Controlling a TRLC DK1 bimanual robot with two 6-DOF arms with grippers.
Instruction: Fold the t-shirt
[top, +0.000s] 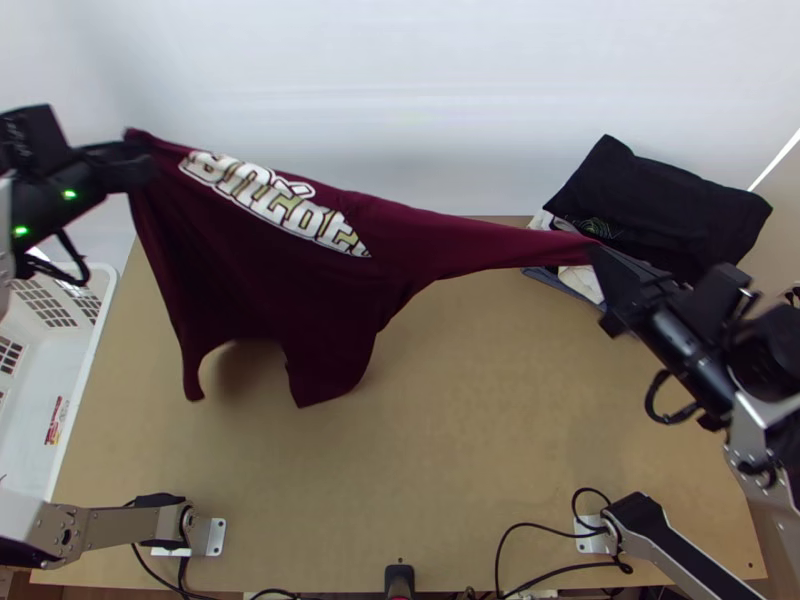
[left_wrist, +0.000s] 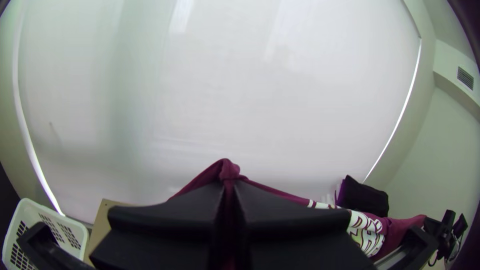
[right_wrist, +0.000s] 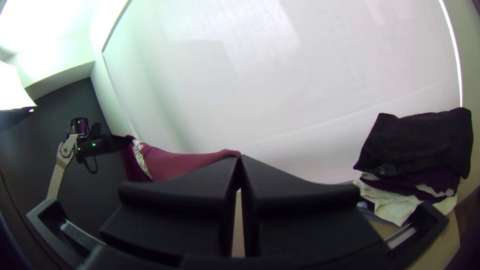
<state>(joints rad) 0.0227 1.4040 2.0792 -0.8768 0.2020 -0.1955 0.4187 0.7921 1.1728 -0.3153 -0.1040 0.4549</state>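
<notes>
Behind the light wooden table (top: 480, 450), a pale smooth backdrop (top: 400, 90) is seen. At the left edge, a white perforated plastic basket (top: 104, 308) is placed. Above the table, a maroon cloth t-shirt with white lettering (top: 270, 290) is stretched, partly hanging; one corner is pinched between the closed fingers of the left gripper (top: 138, 162), a drawn-out end in the clenched right gripper (top: 603, 258). Near the far right corner, folded clothes, black on top (top: 660, 205), are stacked; white and purple layers are revealed in the right wrist view, a wall vent (left_wrist: 465, 78) in the left.

Silver-grey links (top: 120, 530); black joints (top: 765, 355); green lights (top: 69, 194); looping black cables (top: 540, 525).
</notes>
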